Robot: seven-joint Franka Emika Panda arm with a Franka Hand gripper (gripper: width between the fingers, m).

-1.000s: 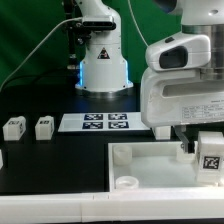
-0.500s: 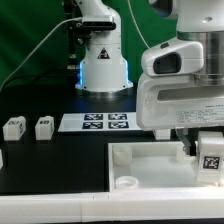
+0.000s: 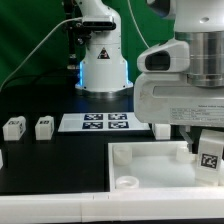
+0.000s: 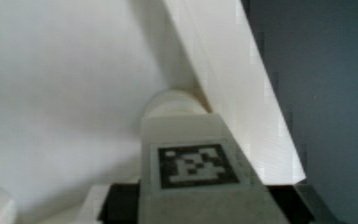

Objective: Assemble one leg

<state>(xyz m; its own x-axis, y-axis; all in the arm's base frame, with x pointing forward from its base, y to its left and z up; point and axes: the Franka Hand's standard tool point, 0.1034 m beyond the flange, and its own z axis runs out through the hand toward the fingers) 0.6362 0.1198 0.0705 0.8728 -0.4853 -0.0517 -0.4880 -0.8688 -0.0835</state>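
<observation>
Begin at the exterior view's left, well away from the fingers. One spare leg (image 3: 13, 127) and a second spare leg (image 3: 43, 127) stand side by side on the black table (image 3: 60, 160), just apart from each other. Nearer the fingers, the marker board (image 3: 105, 122) lies flat, with the arm's base (image 3: 103, 62) behind it.

Closer in you meet the white tray (image 3: 150, 158). Its round socket (image 3: 125, 183) sits at the near corner, away from the fingers on the exterior view's left.

At the exterior view's right, the gripper (image 3: 205, 152) hangs over the tray. Its fingers (image 3: 189, 147) are clamped on the leg (image 3: 210, 156), which shows its tag and sits slightly tilted.

In the wrist view you see that leg (image 4: 197, 160) pinched between the two dark fingers (image 4: 119, 200) of the gripper (image 4: 197, 198). The tray's wall (image 4: 220, 60) runs just beside the leg's far end, the nearest obstacle. You cannot tell whether that end touches the tray.

In the exterior view the held leg hides part of the tray.
</observation>
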